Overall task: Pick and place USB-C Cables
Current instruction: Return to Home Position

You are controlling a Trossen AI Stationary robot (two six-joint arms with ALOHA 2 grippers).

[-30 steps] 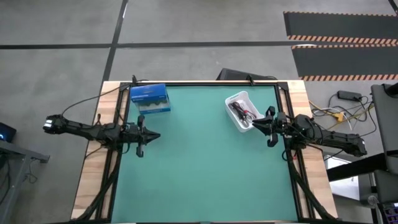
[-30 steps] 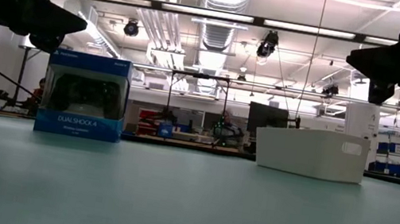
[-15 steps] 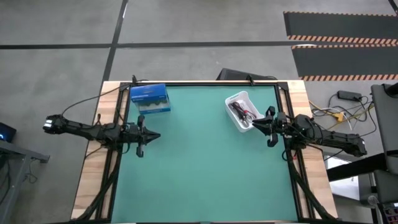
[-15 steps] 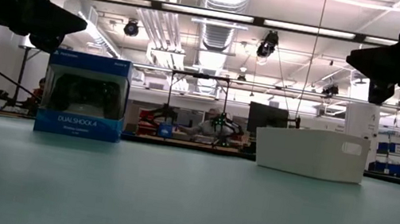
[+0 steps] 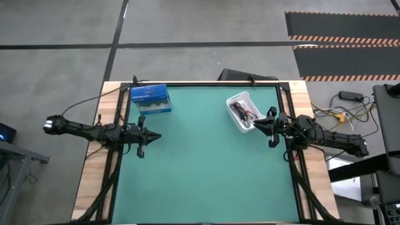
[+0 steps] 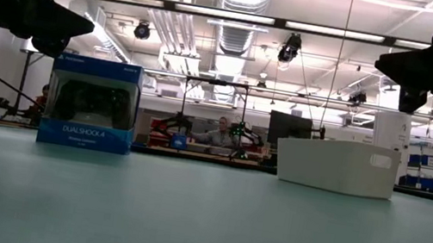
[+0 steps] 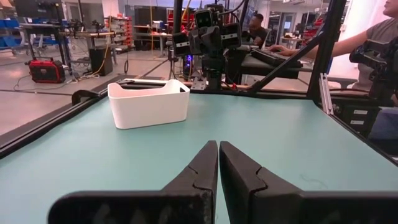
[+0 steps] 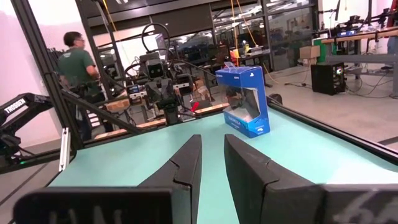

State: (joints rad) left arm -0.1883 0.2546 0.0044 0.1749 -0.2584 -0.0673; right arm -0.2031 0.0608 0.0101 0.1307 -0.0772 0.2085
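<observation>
The USB-C cables (image 5: 244,113) lie as small red and black bundles inside a white bin (image 5: 234,102) at the table's far right. In the low view and the left wrist view the bin's wall (image 7: 149,106) hides them. My right gripper (image 5: 255,125) hovers level just beside the bin's near right corner, its fingers (image 8: 212,138) a little apart with nothing between them. My left gripper (image 5: 157,135) hovers level at the table's left edge, shut and empty, its tips (image 7: 218,144) together.
A blue controller box (image 5: 150,99) stands upright at the far left of the green mat (image 5: 200,175). A black frame rail (image 5: 206,83) runs along the table's far edge. People sit and stand in the room beyond the table (image 8: 73,62).
Both arms and everything on the table have kept still. Only a person in the room behind the table has shifted.
</observation>
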